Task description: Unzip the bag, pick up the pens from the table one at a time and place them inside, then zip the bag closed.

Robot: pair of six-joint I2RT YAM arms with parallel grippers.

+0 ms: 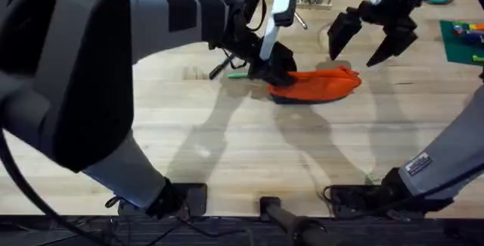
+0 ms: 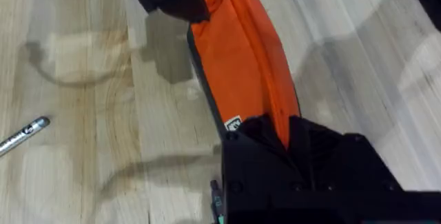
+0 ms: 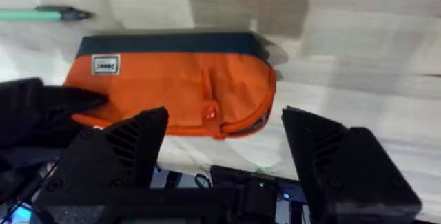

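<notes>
My right gripper (image 1: 370, 49) hangs wide open above the far right end of the bag (image 1: 318, 85), holding nothing. Its fingers (image 3: 117, 151) straddle that rounded end, where I read the zipper pull to sit. My left gripper (image 1: 274, 66) is down on the bag's left end, and I can't tell whether it's clamped on fabric or just pressing; I'd guess it's there to anchor the bag while the other end is worked. The bag lies flat on the table (image 1: 227, 147), zipper side up. The green pen (image 1: 237, 74) lies just beyond the left end and the silver pen (image 2: 24, 134) lies further off. There's open wood around the bag's right end and near side. Clutter starts further right at the green mat (image 1: 454, 45).
</notes>
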